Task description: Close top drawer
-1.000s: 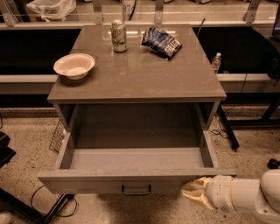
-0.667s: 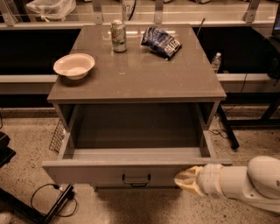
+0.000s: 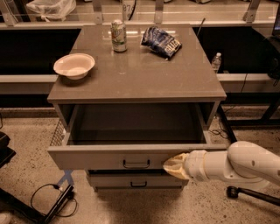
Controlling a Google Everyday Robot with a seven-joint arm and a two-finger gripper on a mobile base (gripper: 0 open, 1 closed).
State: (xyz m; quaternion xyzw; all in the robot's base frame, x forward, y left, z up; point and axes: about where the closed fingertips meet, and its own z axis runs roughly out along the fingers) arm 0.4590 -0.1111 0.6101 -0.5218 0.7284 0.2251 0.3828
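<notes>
You seem to be in a robot test lab; speckled hard floor [image 3: 26, 164] with loose cables [image 3: 46, 194]; metal rail posts [image 3: 252, 11] behind; a lone cabinet [image 3: 210, 111] whose worktop [image 3: 144, 76] bears a bowl [image 3: 74, 65], can [image 3: 118, 36] and snack bag [image 3: 161, 42]; your end effector [image 3: 174, 166] sits at the top drawer [image 3: 100, 158] front's right.

Single white arm [image 3: 228, 168], entering from the right edge low in the camera view and reaching roughly level towards the left. A bulbous joint housing [image 3: 254, 160] narrows into a ringed cylindrical wrist [image 3: 204, 165], which carries the tan gripper [image 3: 173, 165]. The gripper lies just right of centre in the lower part of the view, tapering to a blunt tip that points left, in line with the wrist.
</notes>
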